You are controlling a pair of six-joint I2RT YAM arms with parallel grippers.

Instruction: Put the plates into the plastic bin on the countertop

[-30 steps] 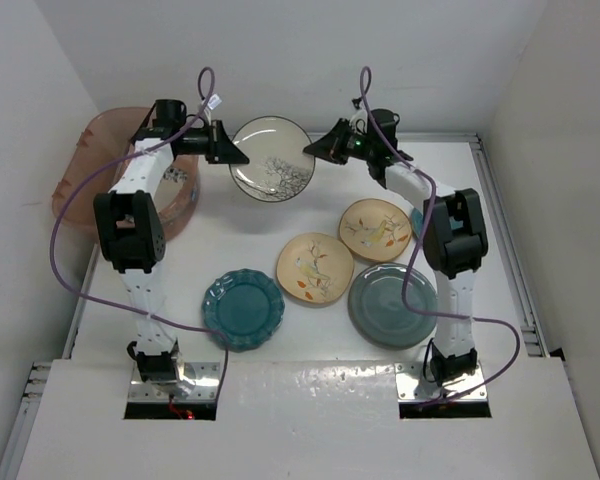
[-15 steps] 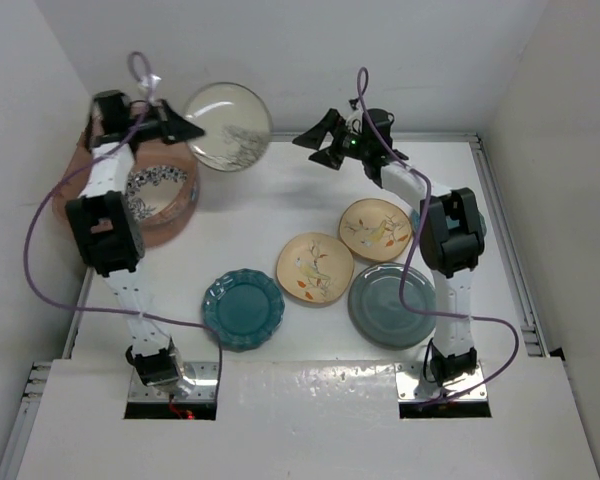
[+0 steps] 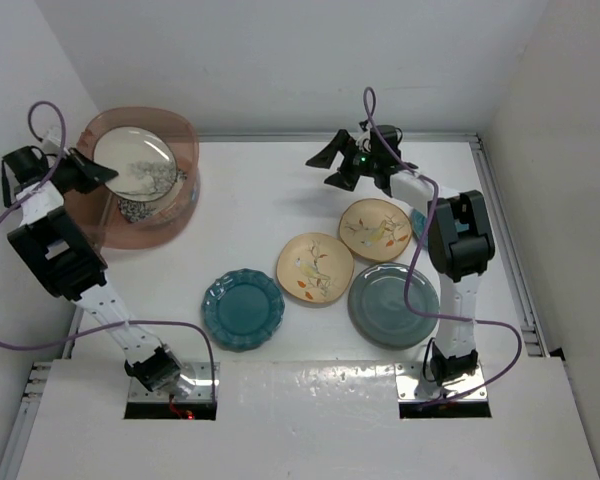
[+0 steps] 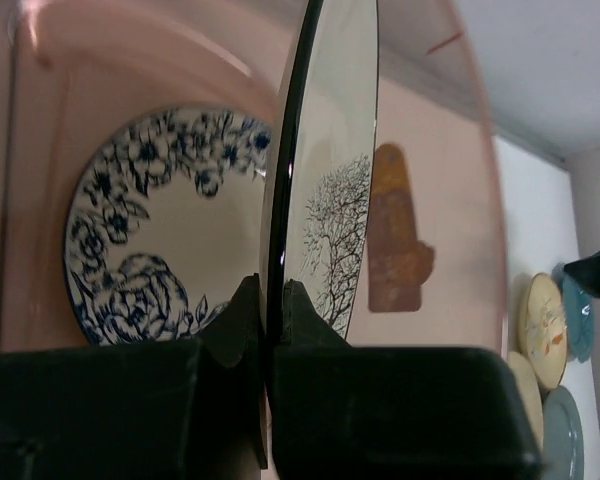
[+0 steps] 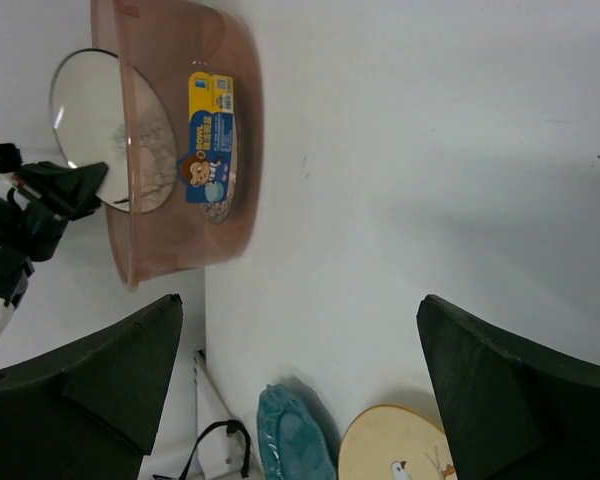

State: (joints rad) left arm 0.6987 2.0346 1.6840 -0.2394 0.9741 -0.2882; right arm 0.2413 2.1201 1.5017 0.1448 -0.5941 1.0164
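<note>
Plate (image 3: 135, 162) held edgewise over bin (image 3: 176, 214) by outstretched left claw (image 3: 98, 172); right claw (image 3: 328, 168) agape.

Blue-patterned plate (image 4: 150, 230) part hidden behind white plate (image 4: 335, 180); cream plate (image 5: 405, 445) cut by bottom edge.

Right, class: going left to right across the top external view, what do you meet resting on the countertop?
plastic bin → teal scalloped plate → nearer bird plate → farther bird plate → grey-green plate
</note>
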